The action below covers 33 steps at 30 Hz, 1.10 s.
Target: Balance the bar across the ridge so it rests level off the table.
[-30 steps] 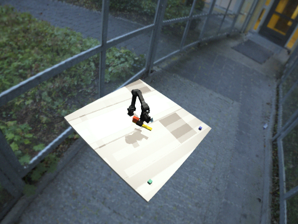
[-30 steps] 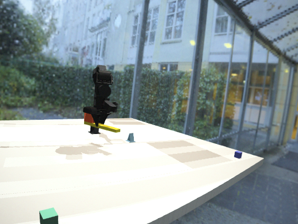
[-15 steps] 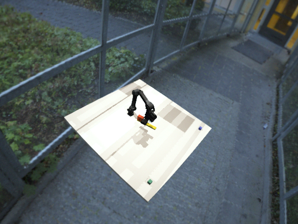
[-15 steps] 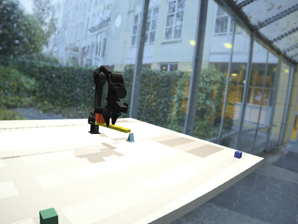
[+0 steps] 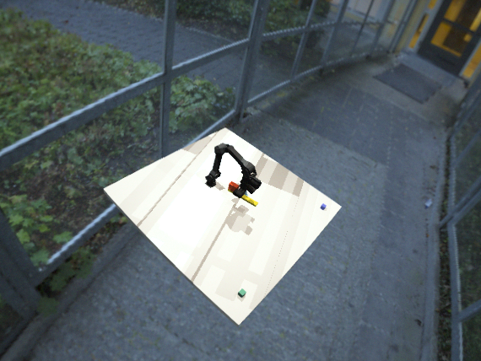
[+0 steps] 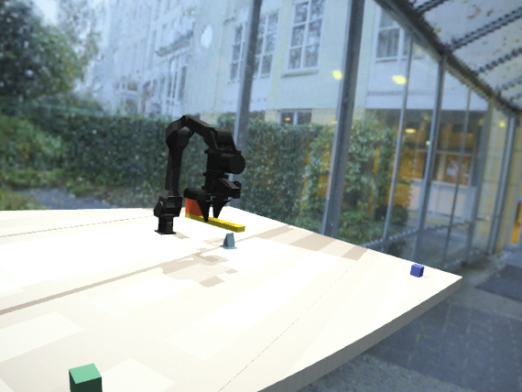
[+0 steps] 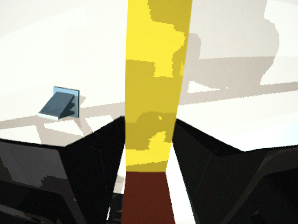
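Note:
The yellow bar (image 5: 250, 201) (image 6: 233, 225) (image 7: 152, 90) has a red block (image 5: 233, 185) (image 6: 193, 208) (image 7: 147, 197) on one end. My gripper (image 5: 240, 195) (image 6: 211, 219) (image 7: 149, 123) is shut on the bar, close to the red block, and holds it in the air above the table. The small blue-grey ridge (image 6: 229, 241) (image 7: 61, 104) stands on the table below the bar's height and off to its left in the wrist view. The bar does not touch the ridge. In the top view the arm and bar mostly hide the ridge.
The pale table (image 5: 169, 228) (image 6: 293, 348) carries a blue cube (image 5: 323, 207) (image 6: 417, 270) near its right corner and a green cube (image 5: 241, 292) (image 6: 85, 377) near its front corner. Both are far from the ridge. The arm's shadow falls across the table.

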Available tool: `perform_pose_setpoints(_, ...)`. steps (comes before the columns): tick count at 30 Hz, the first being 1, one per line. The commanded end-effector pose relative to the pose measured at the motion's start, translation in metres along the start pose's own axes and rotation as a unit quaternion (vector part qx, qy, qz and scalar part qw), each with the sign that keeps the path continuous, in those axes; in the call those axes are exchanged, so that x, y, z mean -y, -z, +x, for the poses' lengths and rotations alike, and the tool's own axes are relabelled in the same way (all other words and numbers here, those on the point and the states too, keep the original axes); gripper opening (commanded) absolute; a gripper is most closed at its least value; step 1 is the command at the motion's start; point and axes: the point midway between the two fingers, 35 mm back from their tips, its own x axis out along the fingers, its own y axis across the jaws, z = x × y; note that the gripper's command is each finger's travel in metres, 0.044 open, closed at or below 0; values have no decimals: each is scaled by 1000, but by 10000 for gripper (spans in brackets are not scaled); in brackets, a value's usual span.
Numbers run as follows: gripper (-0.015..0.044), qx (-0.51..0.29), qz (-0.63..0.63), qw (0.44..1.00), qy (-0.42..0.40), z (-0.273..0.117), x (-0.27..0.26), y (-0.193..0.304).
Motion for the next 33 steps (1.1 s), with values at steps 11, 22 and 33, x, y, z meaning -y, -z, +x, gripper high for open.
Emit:
perform_pose_setpoints(11,0,3,31,1000,1,-2,-54,-7)
perform_pose_setpoints(22,0,3,54,999,-1,-3,-97,-4)
perform_pose_setpoints(33,0,2,68,998,-2,0,-120,0)
